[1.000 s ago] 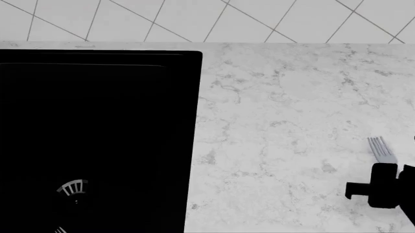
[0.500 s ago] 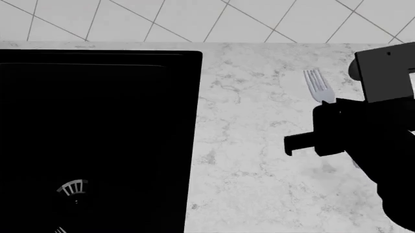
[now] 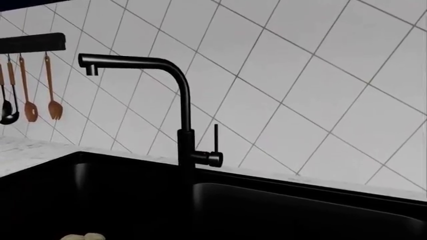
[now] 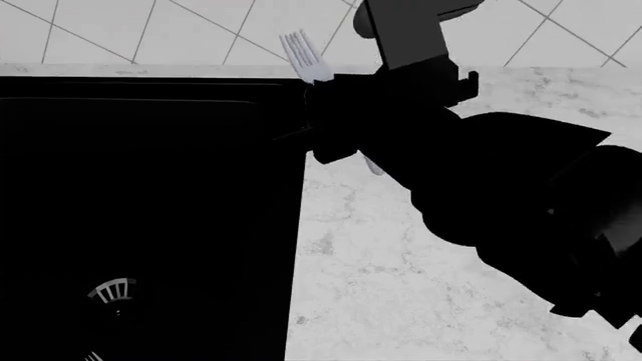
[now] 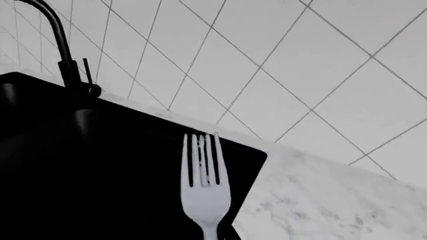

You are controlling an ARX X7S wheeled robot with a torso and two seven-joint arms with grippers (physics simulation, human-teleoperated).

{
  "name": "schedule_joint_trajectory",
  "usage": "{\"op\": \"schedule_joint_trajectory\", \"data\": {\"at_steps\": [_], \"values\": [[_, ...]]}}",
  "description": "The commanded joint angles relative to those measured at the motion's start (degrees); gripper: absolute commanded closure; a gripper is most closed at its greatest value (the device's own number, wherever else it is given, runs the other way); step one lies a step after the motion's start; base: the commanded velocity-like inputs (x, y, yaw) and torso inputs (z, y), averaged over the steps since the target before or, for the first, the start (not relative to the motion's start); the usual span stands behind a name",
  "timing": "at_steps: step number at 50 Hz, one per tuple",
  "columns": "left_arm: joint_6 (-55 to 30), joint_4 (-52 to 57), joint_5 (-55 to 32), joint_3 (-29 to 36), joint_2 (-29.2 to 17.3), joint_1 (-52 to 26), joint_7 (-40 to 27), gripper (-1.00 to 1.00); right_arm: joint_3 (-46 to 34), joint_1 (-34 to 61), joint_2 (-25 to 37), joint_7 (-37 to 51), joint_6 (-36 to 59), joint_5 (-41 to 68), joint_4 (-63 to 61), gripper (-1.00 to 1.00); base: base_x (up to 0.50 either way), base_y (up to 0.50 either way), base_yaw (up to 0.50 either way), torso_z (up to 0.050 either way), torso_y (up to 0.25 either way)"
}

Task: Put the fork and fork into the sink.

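Black sink (image 4: pixel 150 210) hides most of its inside in the dark. Right gripper (image 4: pixel 326 113), now moved up over the sink's edge from the tabletop (image 4: pixel 431 301), is closed on the pale fork (image 4: pixel 306 56); the handle's end shows below the gripper

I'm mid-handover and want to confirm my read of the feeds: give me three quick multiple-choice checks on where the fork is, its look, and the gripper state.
1. Where is the pale fork now?
A. Lying on the counter
B. Held by the right gripper at the sink's right edge
C. Resting on the drain grate

2. How many tines does it show in the right wrist view?
A. Two
B. Three
C. Four

3. What is the right gripper's state?
A. Shut on the fork
B. Open and empty
C. Out of view

Answers: 1 B, the fork sticks up from the gripper by the basin rim. 2 C, four tines count clearly. 3 A, the fork rides raised with the arm.
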Motion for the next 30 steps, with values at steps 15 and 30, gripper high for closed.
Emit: {"op": "schedule_joint_trajectory", "data": {"at_steps": [15, 30], "values": [[1.35, -1.15, 0.07, -0.40, -0.23, 1.17, -0.01, -1.00, -1.10, -2.62, -33.21, -17.39, -4.36, -2.46, 36.94, 1.00, 0.00, 0.00, 0.00, 0.000, 0.000], [3.51, -3.69, 0.82, -0.04, -0.30, 2.01, 0.42, -1.00, -13.10, -8.31, -34.35, -16.37, -7.14, 6.02, 33.02, 1.00, 0.00, 0.00, 0.00, 0.000, 0.000]]}}
